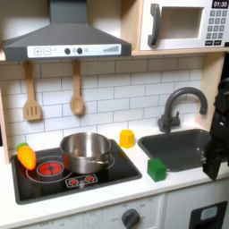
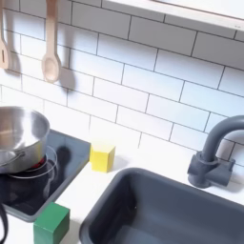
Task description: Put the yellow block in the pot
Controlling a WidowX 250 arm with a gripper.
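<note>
The yellow block [image 1: 128, 138] stands on the white counter between the stove and the sink, against the tiled wall; in the second exterior view the yellow block [image 2: 102, 155] sits just right of the stove's edge. The steel pot [image 1: 87, 151] rests on the black stovetop, and the pot [image 2: 19, 136] appears at the second exterior view's left. My gripper [image 1: 215, 167] hangs dark at the first exterior view's right edge, over the sink's right side and far from the block. Its fingers are too dark and cut off to read.
A green cube [image 1: 157, 169] sits on the counter's front, left of the dark sink [image 1: 183, 144] with its grey faucet [image 1: 174, 107]. An orange-yellow toy vegetable [image 1: 27, 156] lies at the stove's left. Wooden utensils [image 1: 76, 89] hang on the wall.
</note>
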